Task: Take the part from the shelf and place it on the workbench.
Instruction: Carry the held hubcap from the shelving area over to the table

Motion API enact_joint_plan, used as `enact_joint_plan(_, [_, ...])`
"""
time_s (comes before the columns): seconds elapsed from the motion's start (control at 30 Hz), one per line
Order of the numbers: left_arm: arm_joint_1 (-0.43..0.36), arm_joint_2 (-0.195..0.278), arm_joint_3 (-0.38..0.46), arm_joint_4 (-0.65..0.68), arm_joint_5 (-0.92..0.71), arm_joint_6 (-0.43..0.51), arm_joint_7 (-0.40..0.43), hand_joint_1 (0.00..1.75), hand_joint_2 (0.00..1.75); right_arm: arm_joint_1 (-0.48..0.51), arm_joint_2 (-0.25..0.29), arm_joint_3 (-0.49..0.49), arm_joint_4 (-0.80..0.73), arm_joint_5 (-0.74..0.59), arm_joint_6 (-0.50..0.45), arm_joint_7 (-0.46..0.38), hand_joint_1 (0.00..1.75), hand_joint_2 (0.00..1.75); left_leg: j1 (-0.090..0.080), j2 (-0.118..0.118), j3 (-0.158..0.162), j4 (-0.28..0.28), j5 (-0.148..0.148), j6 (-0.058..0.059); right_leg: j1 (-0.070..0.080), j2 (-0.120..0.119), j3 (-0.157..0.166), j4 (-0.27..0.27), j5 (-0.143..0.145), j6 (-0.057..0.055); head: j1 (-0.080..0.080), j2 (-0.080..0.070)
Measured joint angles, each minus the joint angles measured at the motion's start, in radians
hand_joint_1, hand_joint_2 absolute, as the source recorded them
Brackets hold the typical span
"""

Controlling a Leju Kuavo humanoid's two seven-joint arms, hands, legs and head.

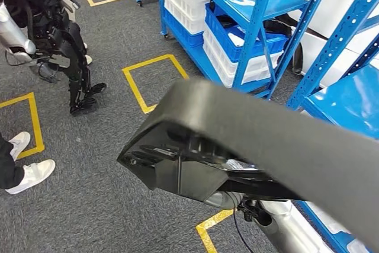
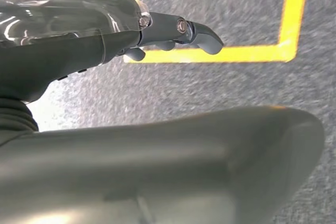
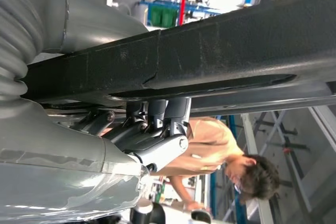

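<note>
A long black moulded part [image 1: 250, 140] lies across the middle and right of the head view, its broad ribbed end toward the floor at centre. In the right wrist view my right hand [image 3: 154, 135] grips this part [image 3: 222, 51], dark fingers [image 3: 170, 111] curled against its edge. My silver right arm [image 1: 286, 223] comes up beneath the part at the lower right. In the left wrist view my left hand [image 2: 99, 45] hangs over grey carpet, with its fingers [image 2: 198, 32] stretched out and nothing in them.
A blue shelf [image 1: 263, 4] with white and blue bins [image 1: 232, 39] stands ahead and to the right. Yellow tape squares [image 1: 154, 81] mark the carpet. Another robot's black legs [image 1: 76, 57] and a person's white shoes [image 1: 31, 173] are at the left. Behind the part stands a person [image 3: 213, 145].
</note>
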Motion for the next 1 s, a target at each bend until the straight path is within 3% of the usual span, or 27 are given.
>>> enact_joint_plan(0.07, [0.004,-0.003,-0.003,0.000,0.000,-0.001,-0.004,0.00,1.75,0.001,-0.001,0.000,0.000,-0.003,0.000,0.000,1.75,1.75,0.004,-0.017,-0.007,-0.003,0.006,-0.010,0.001,-0.010,0.004,-0.016,0.001,-0.002,0.000,0.000])
enact_joint_plan(0.13, [0.009,-0.007,-0.004,0.000,0.000,0.001,-0.009,0.00,1.75,0.001,0.000,0.000,-0.002,-0.004,0.000,0.000,1.75,1.75,0.002,0.003,-0.015,0.010,-0.006,-0.019,-0.003,-0.032,0.012,-0.032,0.007,-0.005,0.000,0.000])
enact_joint_plan(0.2, [0.007,-0.007,-0.004,0.000,0.000,0.002,-0.014,0.00,1.75,0.004,0.000,0.000,-0.003,-0.004,-0.001,0.002,1.75,1.75,0.002,0.051,-0.055,0.096,-0.059,-0.030,-0.007,-0.058,0.018,-0.043,0.012,-0.007,-0.001,0.000])
enact_joint_plan(0.27, [0.003,-0.009,-0.004,-0.001,0.000,0.002,-0.015,0.00,1.75,0.012,0.000,0.001,-0.002,-0.004,-0.002,0.004,1.75,1.75,0.011,0.076,-0.120,0.232,-0.119,-0.044,-0.007,-0.084,0.018,-0.043,0.011,-0.007,-0.001,0.000])
enact_joint_plan(0.3, [0.004,-0.010,-0.004,-0.001,0.000,0.002,-0.015,0.00,1.75,0.016,0.000,0.002,-0.002,-0.004,-0.003,0.006,1.75,1.75,0.017,0.080,-0.139,0.274,-0.129,-0.050,-0.007,-0.097,0.017,-0.043,0.010,-0.006,-0.001,0.000])
enact_joint_plan(0.33, [0.005,-0.011,-0.004,-0.001,0.000,0.001,-0.015,0.00,1.75,0.018,0.000,0.002,-0.002,-0.004,-0.003,0.006,1.75,1.75,0.022,0.084,-0.137,0.275,-0.120,-0.055,-0.008,-0.108,0.017,-0.042,0.008,-0.004,-0.001,0.000])
enact_joint_plan(0.4, [0.007,-0.011,-0.005,-0.001,0.000,0.001,-0.016,0.00,1.75,0.020,0.000,0.004,-0.001,-0.004,-0.003,0.006,1.75,1.75,0.029,0.104,-0.075,0.161,-0.057,-0.064,-0.010,-0.127,0.020,-0.036,0.002,0.006,-0.001,0.000])
enact_joint_plan(0.47, [0.004,-0.011,-0.005,-0.001,0.000,0.000,-0.018,0.00,1.75,0.020,0.000,0.005,-0.002,-0.004,-0.003,0.006,1.75,1.75,0.027,0.135,-0.009,0.038,-0.015,-0.061,-0.008,-0.143,0.021,-0.027,-0.008,0.020,-0.001,0.000])
enact_joint_plan(0.53, [0.003,-0.012,-0.006,-0.001,0.000,-0.002,-0.018,0.00,1.75,0.021,-0.001,0.007,-0.002,-0.004,-0.003,0.005,1.75,1.75,0.020,0.141,0.004,0.005,-0.013,-0.044,-0.004,-0.155,0.022,-0.024,-0.012,0.030,0.001,0.000])
enact_joint_plan(0.6, [0.006,-0.011,-0.007,-0.001,0.000,-0.002,-0.019,0.00,1.75,0.022,-0.001,0.010,-0.002,-0.004,-0.003,0.005,1.75,1.75,0.017,0.124,0.002,0.005,-0.011,-0.027,-0.010,-0.162,0.025,-0.025,-0.016,0.040,0.002,0.000])
enact_joint_plan(0.67, [0.006,-0.008,-0.008,-0.001,0.000,-0.002,-0.022,0.00,1.75,0.022,-0.001,0.013,-0.003,-0.004,-0.004,0.005,1.75,1.75,0.016,0.109,0.002,0.003,-0.008,-0.012,-0.017,-0.136,0.015,0.007,-0.045,0.048,0.002,0.000])
enact_joint_plan(0.73, [0.003,-0.006,-0.009,-0.001,0.000,-0.006,-0.025,0.00,1.75,0.024,-0.001,0.015,-0.003,-0.004,-0.006,0.005,1.75,1.75,0.013,0.092,0.001,0.002,-0.006,-0.001,-0.018,-0.095,-0.037,0.126,-0.112,0.048,0.002,0.000])
enact_joint_plan(0.8, [0.002,-0.006,-0.013,-0.001,0.000,-0.009,-0.025,0.00,1.75,0.026,-0.002,0.015,-0.003,-0.005,-0.008,0.005,1.75,1.75,0.007,0.071,0.000,0.002,-0.006,0.004,-0.017,-0.081,-0.104,0.265,-0.165,0.043,0.002,0.000])
enact_joint_plan(0.83, [0.003,-0.006,-0.015,-0.001,0.000,-0.009,-0.024,0.00,1.75,0.027,-0.002,0.015,-0.003,-0.005,-0.009,0.005,1.75,1.75,0.004,0.060,0.001,0.002,-0.006,0.005,-0.015,-0.079,-0.118,0.287,-0.161,0.040,0.002,0.000])
enact_joint_plan(0.87, [0.003,-0.006,-0.018,-0.001,0.000,-0.008,-0.024,0.00,1.75,0.027,-0.002,0.015,-0.003,-0.004,-0.010,0.005,1.75,1.75,0.001,0.048,0.002,0.002,-0.006,0.006,-0.013,-0.076,-0.114,0.270,-0.139,0.034,0.002,0.000])
enact_joint_plan(0.93, [0.003,-0.006,-0.022,-0.001,0.000,-0.008,-0.024,0.00,1.75,0.026,-0.002,0.015,-0.009,-0.002,-0.012,0.004,1.75,1.75,-0.001,0.024,0.006,0.002,-0.006,0.006,-0.006,-0.050,-0.059,0.136,-0.057,0.020,0.002,0.000])
enact_joint_plan(1.0, [0.000,-0.007,-0.027,-0.001,0.000,-0.009,-0.025,0.00,1.75,0.022,-0.002,0.015,-0.018,0.004,-0.016,0.001,1.75,1.75,-0.001,0.003,0.004,0.003,-0.005,0.003,-0.003,-0.016,-0.012,0.023,-0.005,0.007,0.002,0.000])
